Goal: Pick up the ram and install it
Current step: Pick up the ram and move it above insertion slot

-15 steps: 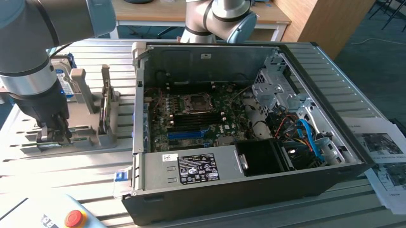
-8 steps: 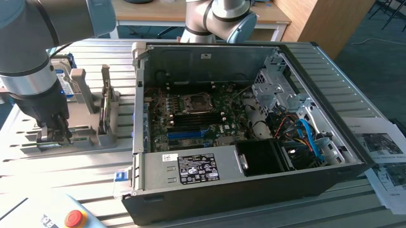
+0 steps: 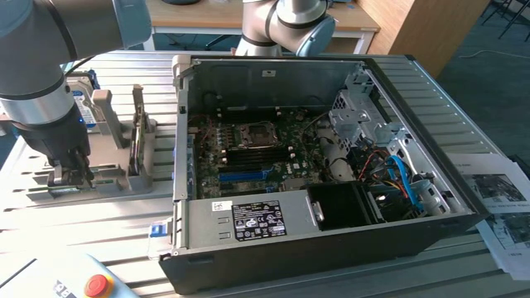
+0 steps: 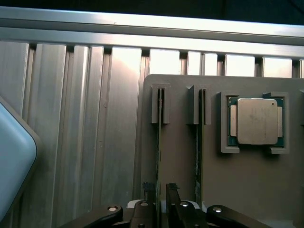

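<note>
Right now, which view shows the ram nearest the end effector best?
The wrist view: the ram stands on edge in a slot of the grey holder, straddled by the open end effector. In the exterior view the end effector is down at the holder and partly hides the ram.

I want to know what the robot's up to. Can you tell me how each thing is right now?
gripper: open, a finger on each side of the ram.
ram: standing on edge in a slot of the holder, not lifted.
second ram stick: standing on edge in the next slot.
processor chip: lying flat in its pocket.
computer case: open, insides showing.
</note>
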`<action>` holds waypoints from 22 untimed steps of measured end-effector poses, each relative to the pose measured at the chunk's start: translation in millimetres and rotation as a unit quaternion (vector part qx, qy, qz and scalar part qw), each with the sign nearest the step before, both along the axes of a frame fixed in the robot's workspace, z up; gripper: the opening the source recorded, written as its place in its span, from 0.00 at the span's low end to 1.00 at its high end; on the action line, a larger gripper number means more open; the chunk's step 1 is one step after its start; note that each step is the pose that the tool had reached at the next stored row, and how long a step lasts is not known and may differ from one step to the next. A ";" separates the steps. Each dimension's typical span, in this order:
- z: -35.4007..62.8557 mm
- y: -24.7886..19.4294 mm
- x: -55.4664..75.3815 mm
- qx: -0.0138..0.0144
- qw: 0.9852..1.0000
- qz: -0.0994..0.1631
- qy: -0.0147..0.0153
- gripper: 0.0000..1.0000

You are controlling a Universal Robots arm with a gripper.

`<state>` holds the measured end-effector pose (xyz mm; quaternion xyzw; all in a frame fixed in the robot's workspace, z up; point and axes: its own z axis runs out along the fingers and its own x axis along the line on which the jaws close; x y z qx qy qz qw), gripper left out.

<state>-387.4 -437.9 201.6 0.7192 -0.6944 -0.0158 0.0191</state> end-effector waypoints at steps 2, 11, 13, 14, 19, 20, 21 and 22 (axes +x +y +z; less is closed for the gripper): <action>0.0 0.0 0.0 0.000 1.000 0.000 0.000 0.24; 0.0 0.0 0.0 0.000 1.000 0.000 0.000 0.24; 0.0 0.0 0.0 0.000 1.000 0.000 0.000 0.24; 0.0 0.0 0.0 0.000 1.000 0.000 0.000 0.22; 0.0 0.0 0.0 0.000 1.000 0.000 0.000 0.15; 0.0 0.0 0.0 0.000 1.000 0.000 0.000 0.15; 0.0 0.0 0.0 0.000 1.000 0.000 0.000 0.15; 0.0 0.0 0.0 0.000 1.000 0.000 0.000 0.15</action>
